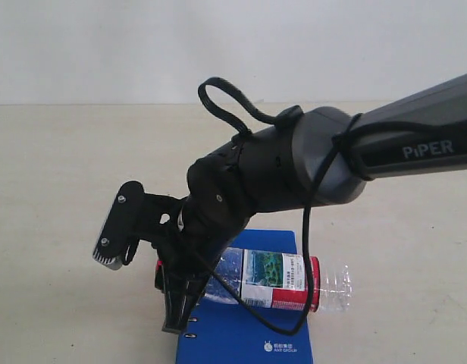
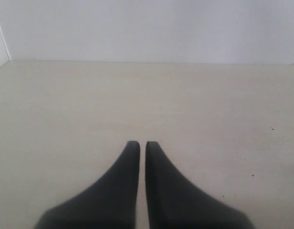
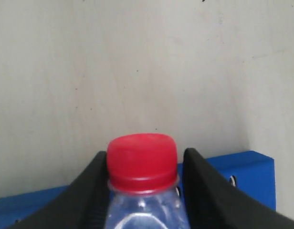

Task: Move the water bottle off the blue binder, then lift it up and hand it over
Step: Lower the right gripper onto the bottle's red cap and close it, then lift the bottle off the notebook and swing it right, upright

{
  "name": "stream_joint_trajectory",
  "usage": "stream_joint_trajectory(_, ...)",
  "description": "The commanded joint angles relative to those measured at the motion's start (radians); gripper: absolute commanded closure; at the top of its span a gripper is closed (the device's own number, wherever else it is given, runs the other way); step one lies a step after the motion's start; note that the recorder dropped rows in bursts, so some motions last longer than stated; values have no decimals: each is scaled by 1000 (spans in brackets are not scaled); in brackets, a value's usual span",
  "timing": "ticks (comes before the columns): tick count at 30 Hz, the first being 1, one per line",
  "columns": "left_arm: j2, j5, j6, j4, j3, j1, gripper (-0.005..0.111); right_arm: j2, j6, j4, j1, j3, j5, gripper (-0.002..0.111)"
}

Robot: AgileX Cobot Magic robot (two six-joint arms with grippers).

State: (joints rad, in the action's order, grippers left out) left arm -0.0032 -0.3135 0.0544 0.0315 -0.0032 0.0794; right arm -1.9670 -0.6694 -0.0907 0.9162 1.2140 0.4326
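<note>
The water bottle (image 1: 273,279) lies on its side across the far end of the blue binder (image 1: 241,334), its red cap toward the left. My right gripper (image 1: 173,299) reaches down over the cap end. In the right wrist view its black fingers (image 3: 92,191) sit on both sides of the bottle (image 3: 142,164), close against the clear shoulders just below the cap, with a thin gap beside the cap on one side. The binder (image 3: 254,176) shows blue behind them. My left gripper (image 2: 142,143) is shut and empty over bare table; it does not show in the exterior view.
A pale beige table (image 1: 59,189) runs back to a white wall. The right arm and its looping black cable (image 1: 305,227) hang over the bottle's middle. The binder's metal rivets (image 1: 189,321) lie along its left edge.
</note>
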Motion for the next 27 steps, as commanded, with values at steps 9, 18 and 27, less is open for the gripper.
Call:
stream_joint_trajectory(9,3,5,4,1,3,1,102,13,-83,19,2,9,21,108)
stream_joint_trajectory(18,3,5,4,1,3,1,102,216,89,242,-5,11,87,108)
stream_joint_trajectory(27,3,5,4,1,3,1,102,418,345,414,-297,5,142,108)
